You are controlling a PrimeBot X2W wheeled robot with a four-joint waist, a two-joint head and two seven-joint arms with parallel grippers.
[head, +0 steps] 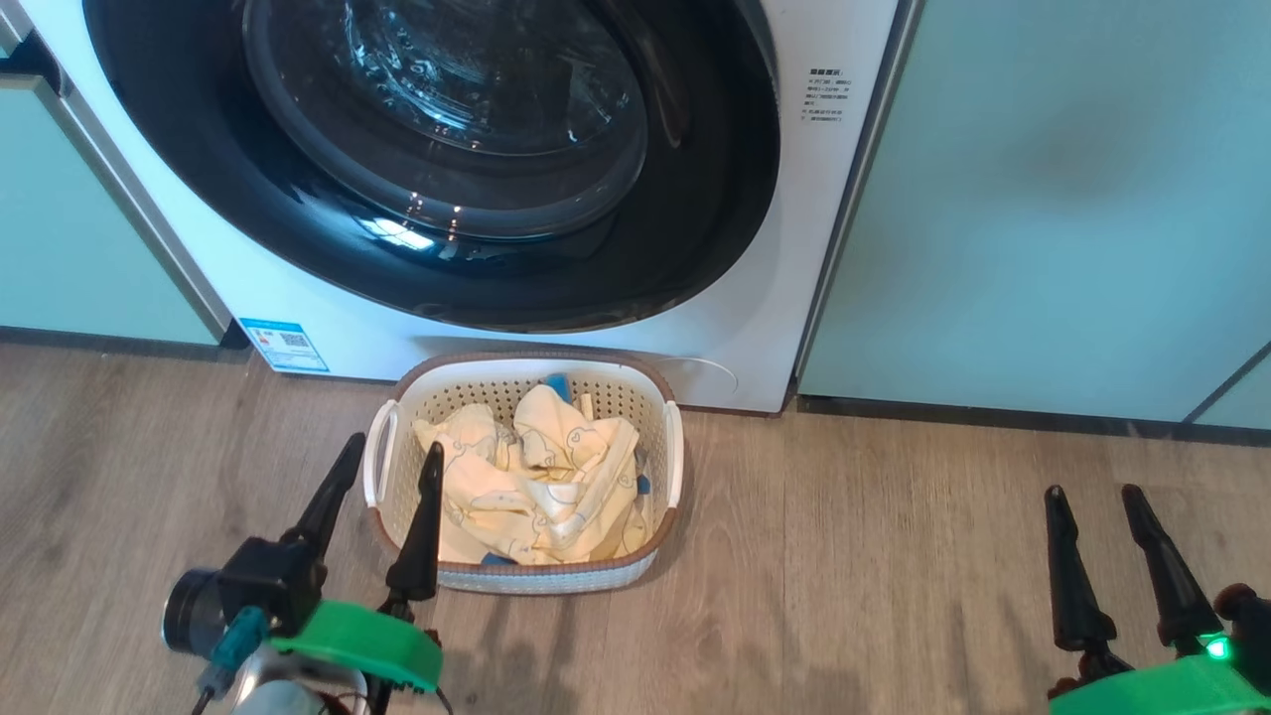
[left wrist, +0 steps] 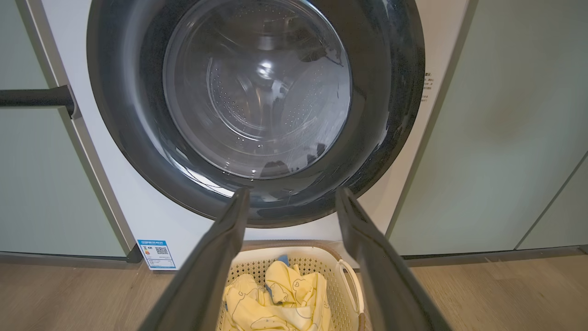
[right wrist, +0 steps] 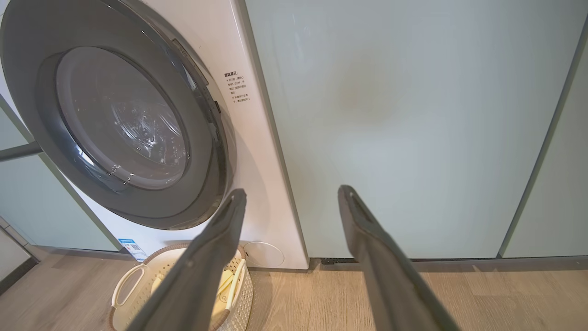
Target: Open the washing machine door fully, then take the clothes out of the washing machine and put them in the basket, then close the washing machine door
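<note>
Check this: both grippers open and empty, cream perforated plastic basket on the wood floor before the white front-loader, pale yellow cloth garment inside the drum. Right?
One error: the pale yellow cloth garment lies in the cream perforated basket, as the head view shows. The rest holds.

clothes (head: 541, 477) in basket (head: 650, 387), basket before washing machine (head: 755, 328)

Washing machine door (head: 437, 149) top cropped, side print (head: 827, 96) illegible, basket (left wrist: 317, 264) pt. hidden by left gripper (left wrist: 291, 195)
</note>
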